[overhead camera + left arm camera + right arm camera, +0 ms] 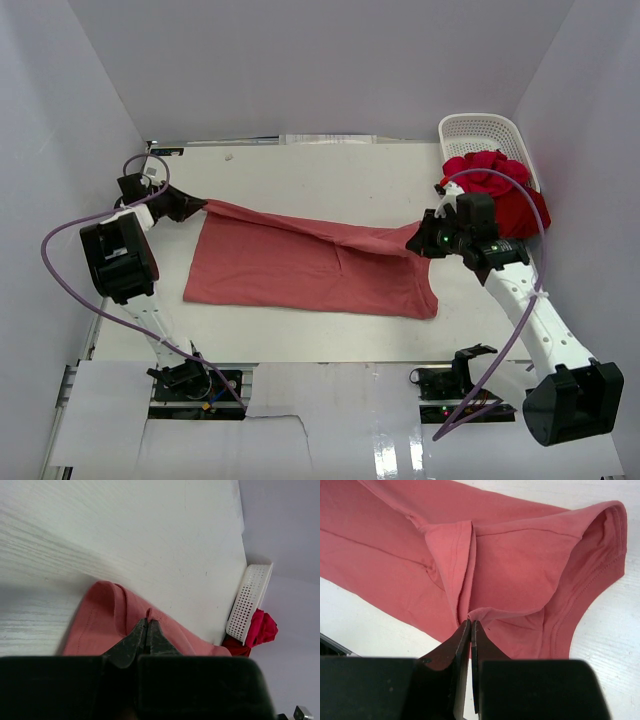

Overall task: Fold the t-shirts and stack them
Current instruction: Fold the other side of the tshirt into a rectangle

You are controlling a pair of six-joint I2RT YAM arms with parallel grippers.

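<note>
On table (320, 170): salmon shirt (300, 270) spread flat, far edge lifted between both arms. Left gripper (200, 206) clenched on cloth at one end. Right gripper (414, 243) clenched on cloth at other end, pinching a fold ridge. Two more red shirts (495, 180) heaped at basket (480, 128) (not yet folded, I'd say). To fold well: move both ends together, keep edge taut, carry it to near hem, lay flat before letting go.

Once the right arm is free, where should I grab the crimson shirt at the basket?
Probably pinch the crimson shirt at its raised top crumple, coming down from above on the table side: it lies heaped with no flat hem showing, and the white basket sits against its far side.
</note>
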